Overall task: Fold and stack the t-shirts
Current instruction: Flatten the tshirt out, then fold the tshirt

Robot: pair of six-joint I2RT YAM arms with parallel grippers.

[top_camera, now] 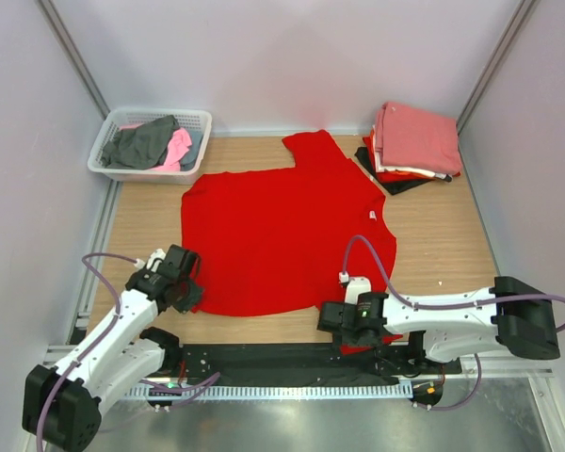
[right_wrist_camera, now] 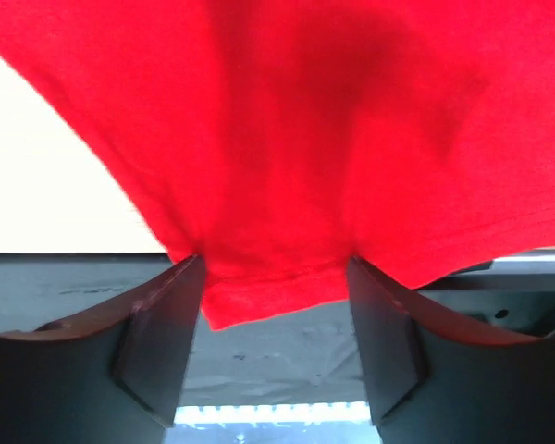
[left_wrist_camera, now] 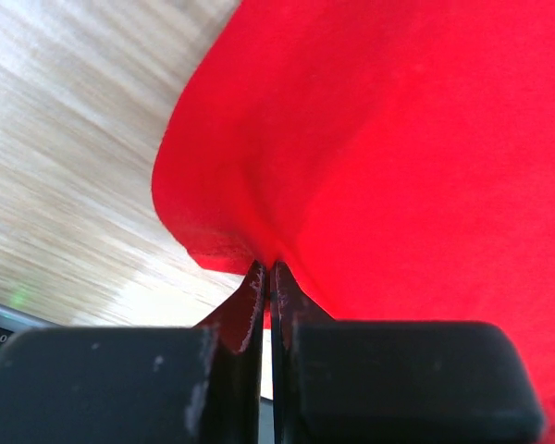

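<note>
- The left gripper (left_wrist_camera: 268, 270) pinches the red t-shirt (top_camera: 282, 235) at its near-left edge, jaws tight together.
- The right gripper (right_wrist_camera: 276, 266) stands wide, red hem between its fingers.

— What's sitting on your table?
— My wooden table (top_camera: 443, 247) carries a red t-shirt (top_camera: 282, 235) spread across its middle, a white basket (top_camera: 137, 174) in the far-left corner, and a folded stack (top_camera: 416, 141) far right.

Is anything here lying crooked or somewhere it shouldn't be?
Two small things. The red t-shirt lies sideways, and its near corner hangs past the table edge beside the right claw. In the folded stack at the far right, a black t-shirt pokes out askew from underneath.
</note>
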